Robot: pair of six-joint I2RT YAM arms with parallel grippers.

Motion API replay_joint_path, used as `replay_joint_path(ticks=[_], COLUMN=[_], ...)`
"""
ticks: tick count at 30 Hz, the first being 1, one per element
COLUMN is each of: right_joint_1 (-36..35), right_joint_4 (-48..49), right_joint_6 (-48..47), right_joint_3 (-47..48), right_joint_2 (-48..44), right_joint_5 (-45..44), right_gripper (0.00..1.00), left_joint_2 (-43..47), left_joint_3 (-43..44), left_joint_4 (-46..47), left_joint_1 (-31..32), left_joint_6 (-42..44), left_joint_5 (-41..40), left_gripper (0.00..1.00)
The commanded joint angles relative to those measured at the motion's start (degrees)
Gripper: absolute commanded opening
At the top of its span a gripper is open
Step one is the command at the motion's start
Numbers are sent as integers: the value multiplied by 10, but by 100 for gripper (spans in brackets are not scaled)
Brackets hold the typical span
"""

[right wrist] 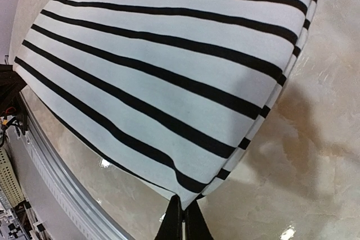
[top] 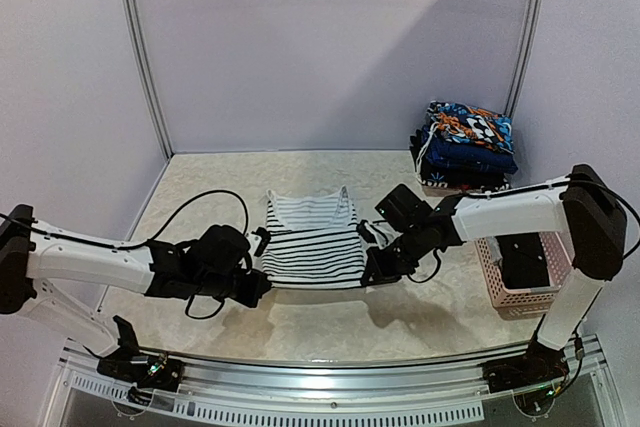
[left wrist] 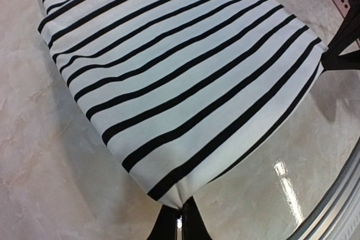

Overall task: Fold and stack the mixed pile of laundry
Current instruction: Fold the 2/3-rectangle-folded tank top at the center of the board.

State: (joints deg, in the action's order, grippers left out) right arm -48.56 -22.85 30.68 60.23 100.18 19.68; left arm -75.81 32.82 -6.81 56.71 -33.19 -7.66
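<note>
A black-and-white striped top (top: 314, 238) lies spread in the middle of the table, straps toward the far side. My left gripper (top: 262, 285) is shut on its near left hem corner, and the left wrist view shows that corner (left wrist: 171, 198) pinched between the closed fingertips (left wrist: 163, 226). My right gripper (top: 372, 272) is shut on the near right hem corner (right wrist: 194, 195). The near hem is raised off the table and stretched between the two grippers. A black garment of the pile can be made out in the pink basket, apart from the stack.
A stack of folded clothes (top: 464, 147), a colourful patterned piece on top, sits at the far right corner. A pink lattice basket (top: 522, 272) stands at the right, partly behind the right arm. The metal rail (top: 330, 382) runs along the near edge.
</note>
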Motion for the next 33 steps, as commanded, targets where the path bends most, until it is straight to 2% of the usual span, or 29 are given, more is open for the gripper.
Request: replay_joint_path(ticks=[1,23,33], right_joint_1=[-12,-14,-25], right_joint_4=[-36,-152,-182], right_joint_6=[-5,-29,-30], right_joint_3=[8,76,82], right_joint_2=[-30,-61,-80], right_joint_5=[-21,-61,-70], right_gripper=[0,0,0], left_joint_2=[27,57,68], left_joint_3=[4,71,83], left_joint_4=[-41,-141,-155], left_joint_1=[18,37,60], left_joint_6=[-13,-14,-25], left_joint_5=[-15,-23,-26], left_gripper=[0,0,0])
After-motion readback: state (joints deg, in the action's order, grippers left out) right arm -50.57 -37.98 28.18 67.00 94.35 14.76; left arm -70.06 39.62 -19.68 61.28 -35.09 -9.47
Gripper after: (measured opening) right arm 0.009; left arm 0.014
